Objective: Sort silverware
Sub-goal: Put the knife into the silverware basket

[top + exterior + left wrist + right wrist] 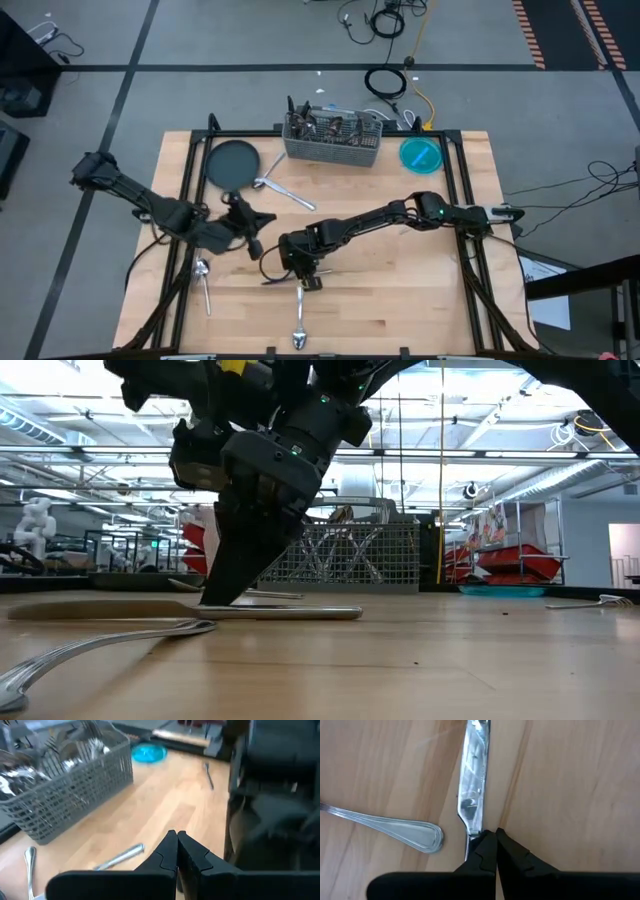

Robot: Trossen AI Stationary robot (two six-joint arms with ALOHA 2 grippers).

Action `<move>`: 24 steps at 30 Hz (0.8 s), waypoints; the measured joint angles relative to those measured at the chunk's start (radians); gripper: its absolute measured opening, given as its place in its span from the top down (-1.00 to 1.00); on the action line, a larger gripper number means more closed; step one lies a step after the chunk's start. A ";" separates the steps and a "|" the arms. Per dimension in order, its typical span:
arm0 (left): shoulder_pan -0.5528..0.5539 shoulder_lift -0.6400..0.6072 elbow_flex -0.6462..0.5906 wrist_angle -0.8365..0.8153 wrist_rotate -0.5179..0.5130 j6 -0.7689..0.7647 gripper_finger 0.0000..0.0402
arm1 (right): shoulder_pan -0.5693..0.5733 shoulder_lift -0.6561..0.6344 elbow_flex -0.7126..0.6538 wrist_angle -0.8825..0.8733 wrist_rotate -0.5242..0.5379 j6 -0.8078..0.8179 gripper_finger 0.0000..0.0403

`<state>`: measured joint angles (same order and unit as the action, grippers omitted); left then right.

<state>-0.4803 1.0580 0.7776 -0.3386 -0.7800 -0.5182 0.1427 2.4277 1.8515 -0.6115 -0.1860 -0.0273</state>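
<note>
Silverware mostly fills the mesh caddy [333,139]; a knife [472,790] lies flat on our table [400,280]. Our right gripper [490,840] is beside it, fingers nearly together. Our left gripper [177,842] hovers closed, empty.

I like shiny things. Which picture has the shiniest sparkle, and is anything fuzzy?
Right wrist view: the knife blade mirrors bright light, just ahead of the right gripper. Left wrist view: the other arm, close by, is a blurred dark mass. Low view: ceiling lights glare.
</note>
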 joint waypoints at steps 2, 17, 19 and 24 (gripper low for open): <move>0.000 0.051 0.000 -0.003 0.019 0.000 0.96 | -0.004 0.000 0.000 -0.008 0.003 -0.011 1.00; -0.022 0.076 0.000 -0.523 -0.136 -0.403 0.96 | -0.036 -0.064 -0.006 -0.145 0.040 -0.155 1.00; -0.026 0.030 0.000 -0.540 -0.181 -0.416 0.96 | -0.026 -0.099 -0.012 -0.164 0.071 -0.154 1.00; -0.026 -0.068 0.000 -0.537 -0.253 -0.361 0.96 | 0.040 -0.125 -0.011 -0.072 0.060 -0.156 1.00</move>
<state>-0.5064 0.9901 0.7780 -0.8758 -1.0326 -0.8793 0.1829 2.3028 1.8408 -0.6832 -0.1255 -0.1835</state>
